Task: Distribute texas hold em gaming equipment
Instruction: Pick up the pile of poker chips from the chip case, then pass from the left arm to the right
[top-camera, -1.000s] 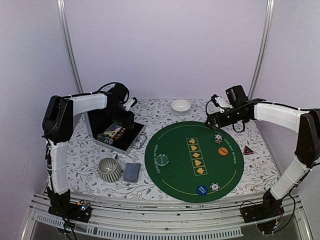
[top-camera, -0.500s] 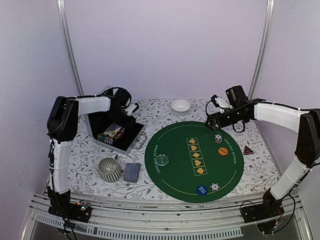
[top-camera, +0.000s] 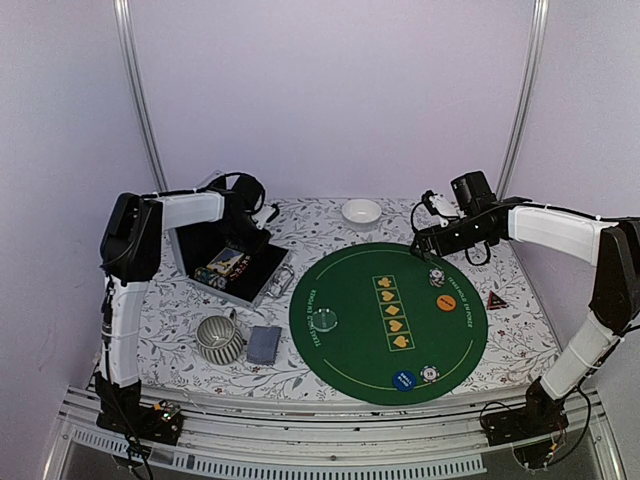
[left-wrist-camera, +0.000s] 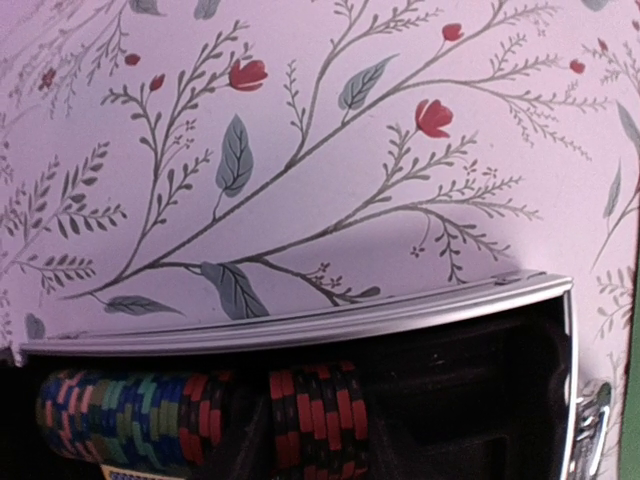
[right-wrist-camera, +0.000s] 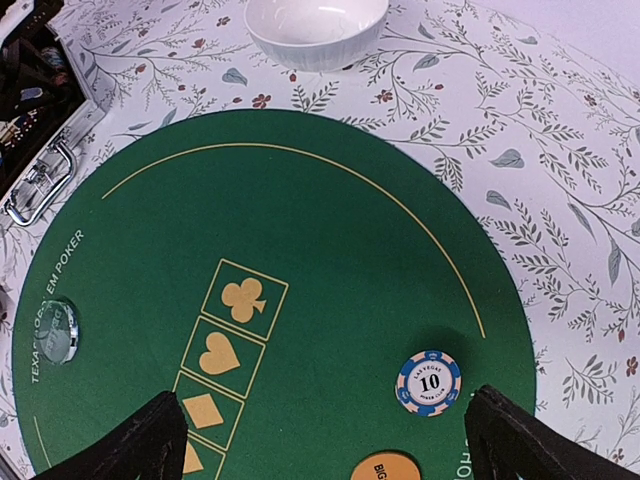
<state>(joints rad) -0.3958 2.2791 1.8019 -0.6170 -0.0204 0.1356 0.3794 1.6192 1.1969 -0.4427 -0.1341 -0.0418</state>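
The left arm's upright link is standing a little further in from the left than a second ago, and its wrist is now sitting back over the far edge of the open case (top-camera: 235, 265), while the right arm is staying where it was. The left end effector (top-camera: 250, 218) is hanging at that far rim. It is partly open and closing, though its own camera is showing no fingers. That camera is showing only the flowered bench (left-wrist-camera: 330, 150), the case's metal rim and rows of stacked chips (left-wrist-camera: 200, 415) in blue, green, red and black. In front of the case the ribbed mug (top-camera: 220, 338) is standing upright, with the deck of cards (top-camera: 264, 344) lying back up just beside it. Further right the round green mat (top-camera: 350, 360) is lying flat, carrying a clear button (top-camera: 324, 320) near its left edge. The white bowl (top-camera: 361, 212) is sitting beyond its far edge. A blue button (top-camera: 404, 380) and a white-edged chip (top-camera: 429, 373) are lying side by side near the front edge. The right end effector (right-wrist-camera: 326, 410) is hovering over the mat's far right part, fingers spread wide with nothing gripped. Below it a blue-and-white chip (right-wrist-camera: 428, 381) marked 10 is lying on the felt, with an orange button (top-camera: 445, 301) just nearer. The red triangular marker (top-camera: 497, 300) is lying on the bench off the mat's right edge.
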